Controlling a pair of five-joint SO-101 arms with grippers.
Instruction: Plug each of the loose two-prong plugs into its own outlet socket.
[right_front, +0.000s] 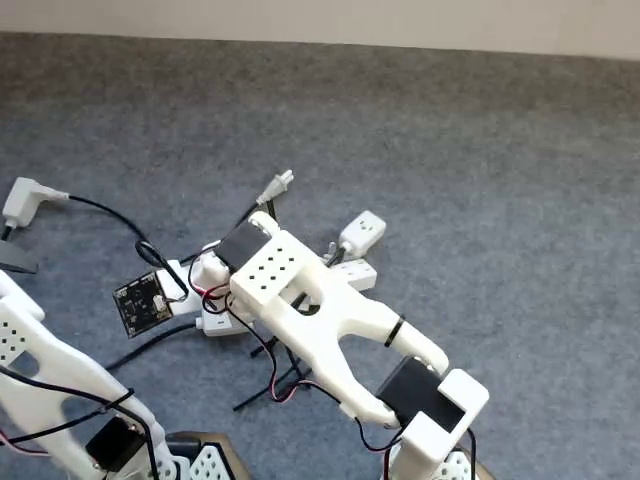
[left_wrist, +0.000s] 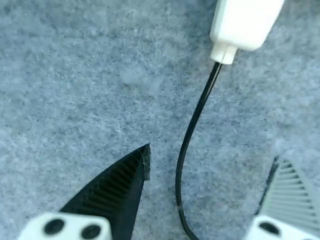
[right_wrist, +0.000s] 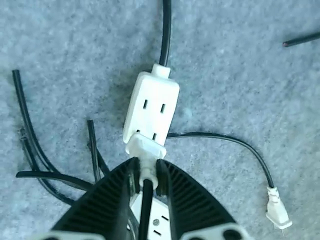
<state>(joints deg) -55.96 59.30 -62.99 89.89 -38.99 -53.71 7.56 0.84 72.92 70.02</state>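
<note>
Where the right gripper (right_wrist: 146, 172) is pinched tight on the white neck of a two-prong plug (right_wrist: 145, 147), that plug sits against the nearer pair of slots in a white outlet block (right_wrist: 152, 107) lying flat on the grey carpet (right_wrist: 60, 40). How deep the prongs sit cannot be told. A second plug (right_wrist: 277, 215) lies loose, well apart from the block. The left gripper (left_wrist: 210, 155) is spread wide and holds nothing, straddling a black cord (left_wrist: 192, 130) that runs to another outlet block (left_wrist: 245, 22).

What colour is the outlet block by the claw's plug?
The outlet block is white; the right wrist view shows it best.
</note>
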